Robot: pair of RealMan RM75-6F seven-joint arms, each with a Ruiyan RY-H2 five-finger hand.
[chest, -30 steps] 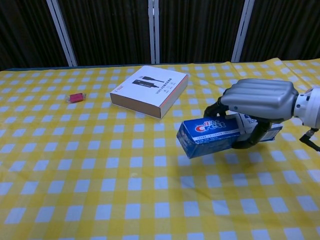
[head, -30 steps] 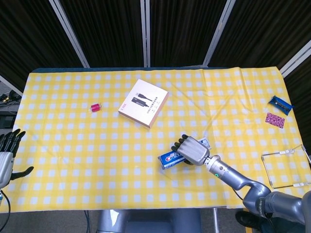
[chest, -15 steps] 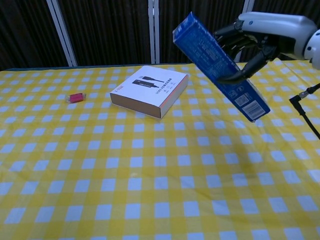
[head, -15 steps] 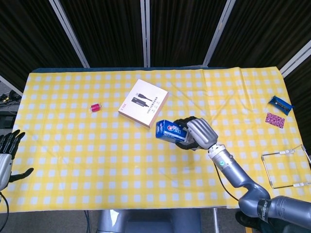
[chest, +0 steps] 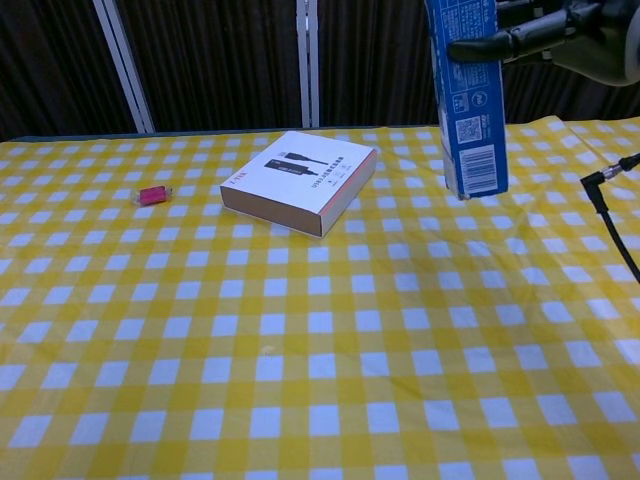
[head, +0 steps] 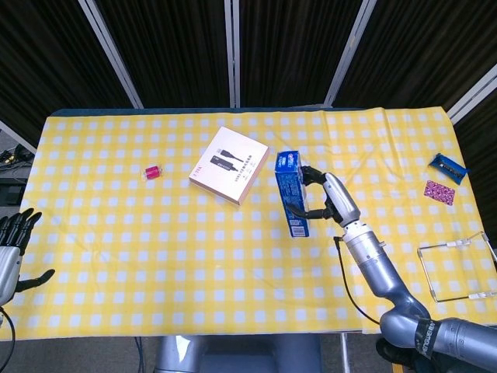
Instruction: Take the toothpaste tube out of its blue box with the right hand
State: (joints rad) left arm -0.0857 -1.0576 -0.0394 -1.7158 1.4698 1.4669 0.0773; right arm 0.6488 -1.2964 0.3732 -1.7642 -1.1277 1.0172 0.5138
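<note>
Toothpaste is nowhere to be seen as a tube yet; only its blue box (head: 291,193) shows, lifted clear of the yellow checked tablecloth (head: 155,249) and held nearly upright in the right hand (head: 326,198). The fingers (chest: 500,42) wrap round the upper part of the box from its right side, and the lower end, with its barcode panel, hangs free above the cloth.

By my reading the step in hand is the lift and tip-up: the box is off the table and stood on end, but the tube is not out. The next move calls for getting an end flap open and letting the tube slide or be drawn out, which is awkward for a hand already occupied with the box. Whether either flap is open I cannot tell, as the top end is cut off in the chest view and small in the head view.

From the head camera the whole table shows: the left hand (head: 12,249) waits at the near left edge with fingers spread and nothing in it, well apart from the box. It also shows a wire frame (head: 458,272) at the right. The chest camera shows none of that, but gives the box's clearance above the cloth, and the white flat carton (chest: 300,180) and small red item (chest: 152,194) lying behind.
</note>
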